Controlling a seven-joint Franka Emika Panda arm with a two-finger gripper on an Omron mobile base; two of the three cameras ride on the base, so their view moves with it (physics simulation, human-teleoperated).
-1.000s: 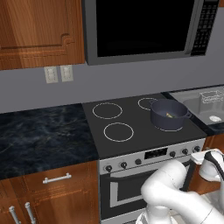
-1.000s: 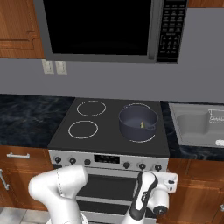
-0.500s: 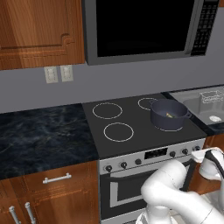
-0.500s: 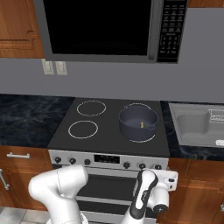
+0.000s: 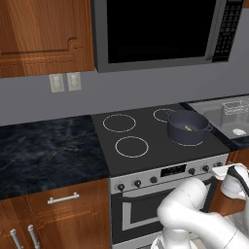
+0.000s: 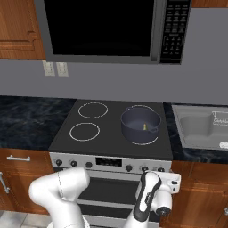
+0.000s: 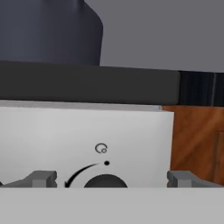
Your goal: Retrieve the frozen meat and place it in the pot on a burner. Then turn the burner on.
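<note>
at the stove's right knob [image 7: 105,180] our gripper [image 7: 111,178] gapes wide, empty; closing off-centre, we'd slip off it.

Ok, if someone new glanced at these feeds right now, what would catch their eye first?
Probably the dark pot on the front right burner of the black cooktop, with the small yellowish frozen meat scrap already inside. Next, the white arm bent low before the oven, its open tool lined up on a dark knob at the right end of the control panel.
</note>
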